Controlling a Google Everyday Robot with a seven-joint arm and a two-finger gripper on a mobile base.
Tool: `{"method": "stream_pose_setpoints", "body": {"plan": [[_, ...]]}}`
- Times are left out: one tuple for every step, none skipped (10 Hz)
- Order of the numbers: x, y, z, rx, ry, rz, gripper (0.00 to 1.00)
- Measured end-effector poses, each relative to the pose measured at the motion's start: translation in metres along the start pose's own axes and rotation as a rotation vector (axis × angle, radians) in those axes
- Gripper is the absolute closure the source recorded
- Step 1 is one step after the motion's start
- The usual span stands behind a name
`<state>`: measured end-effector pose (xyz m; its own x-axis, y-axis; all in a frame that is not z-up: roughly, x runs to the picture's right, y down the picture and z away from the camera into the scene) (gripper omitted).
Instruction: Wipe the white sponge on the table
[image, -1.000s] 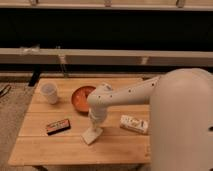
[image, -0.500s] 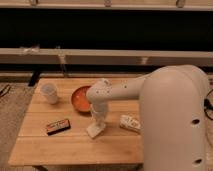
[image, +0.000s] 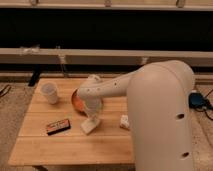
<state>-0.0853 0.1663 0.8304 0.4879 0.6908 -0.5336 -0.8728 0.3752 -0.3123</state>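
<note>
The white sponge (image: 88, 127) lies tilted on the light wooden table (image: 70, 147), near its middle. My gripper (image: 91, 120) reaches straight down onto the sponge's upper end and holds it in its shut fingers. My big white arm (image: 160, 115) comes in from the right and hides the table's right side.
A white cup (image: 50, 93) stands at the back left. An orange bowl (image: 79, 101) sits behind the gripper, partly hidden by it. A dark box with an orange label (image: 58, 126) lies left of the sponge. A white printed packet (image: 124, 121) shows at the arm's edge.
The arm has swung left and nearer, covering more of the table's right side. The sponge and gripper have slid a little to the left on the table.
</note>
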Motion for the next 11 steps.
{"method": "stream_pose_setpoints", "body": {"plan": [[0.001, 0.016, 0.0, -0.003, -0.006, -0.017, 1.0], [0.001, 0.034, -0.001, -0.008, -0.012, -0.037, 1.0], [0.003, 0.054, -0.001, -0.013, -0.014, -0.069, 1.0], [0.007, 0.072, -0.002, -0.019, -0.014, -0.104, 1.0], [0.01, 0.082, -0.002, -0.019, -0.013, -0.129, 1.0], [0.015, 0.093, -0.001, -0.018, -0.009, -0.161, 1.0], [0.024, 0.099, 0.0, -0.013, 0.001, -0.188, 1.0], [0.034, 0.098, 0.002, -0.005, 0.013, -0.19, 1.0], [0.045, 0.09, 0.003, 0.004, 0.024, -0.182, 1.0], [0.059, 0.074, 0.005, 0.015, 0.038, -0.16, 1.0], [0.069, 0.063, 0.006, 0.02, 0.048, -0.139, 1.0]]}}
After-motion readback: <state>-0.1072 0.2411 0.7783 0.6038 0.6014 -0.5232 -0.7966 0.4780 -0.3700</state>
